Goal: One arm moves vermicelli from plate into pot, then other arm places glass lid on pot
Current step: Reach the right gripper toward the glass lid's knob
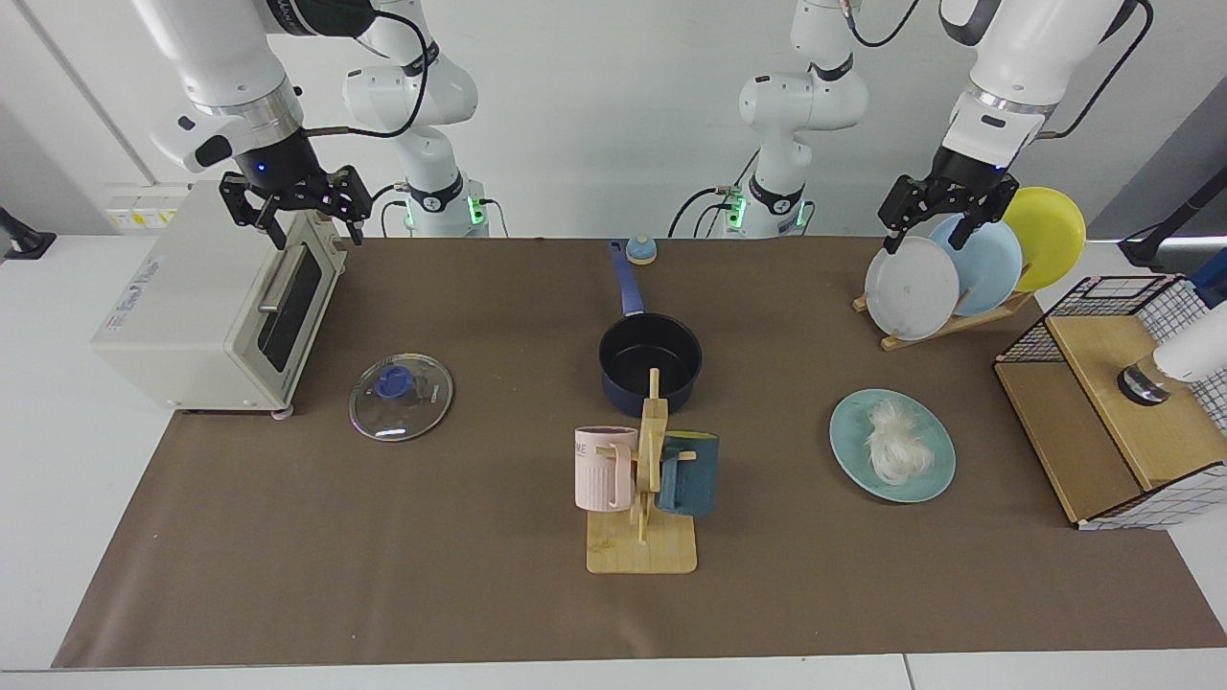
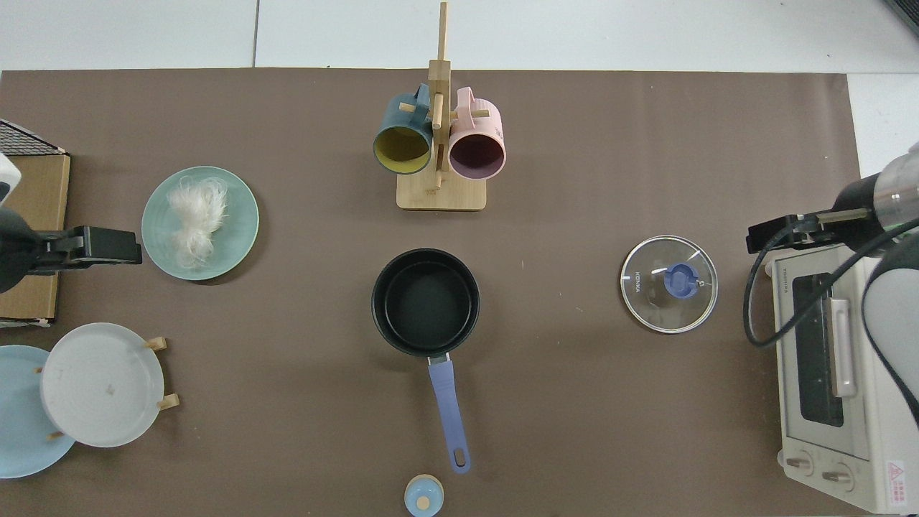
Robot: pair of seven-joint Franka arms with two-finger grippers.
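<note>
**Two claws raised, noodles on the plate**

While both arms hang above the counter's far corners, neither claw holds anything. The right claw (image 1: pixel 295 213) hovers over the top front edge of the one toaster oven (image 1: pixel 206 302), its fingers spread apart. The left claw (image 1: pixel 944 213) hangs just above the rack of three upright plates (image 1: pixel 968 264), one grey, one light blue, one yellow, and its fingers too stand apart. From above, the left claw (image 2: pixel 108 245) shows beside the teal plate's edge, though in the facing view it is high over the rack.

One clump of vermicelli (image 1: pixel 897 447) lies on the single teal-green plate (image 1: pixel 853 450); the strands are thin, white and translucent, fluffed into a loose heap slightly off the plate's centre. One dark navy pot (image 1: pixel 650 364) stands mid-counter, black inside and bare, its long blue handle pointing toward the robots. One glass lid (image 1: pixel 401 397) lies flat on the brown mat near the toaster oven, clear with a metal rim and a blue knob, well apart from the pot.

Two mugs, one pink (image 1: pixel 604 468) and one dark teal (image 1: pixel 688 473), hang on one wooden mug stand (image 1: pixel 644 537) in front of the pot. A small blue knobbed thing (image 1: pixel 640 250) sits beyond the handle's end.
</note>
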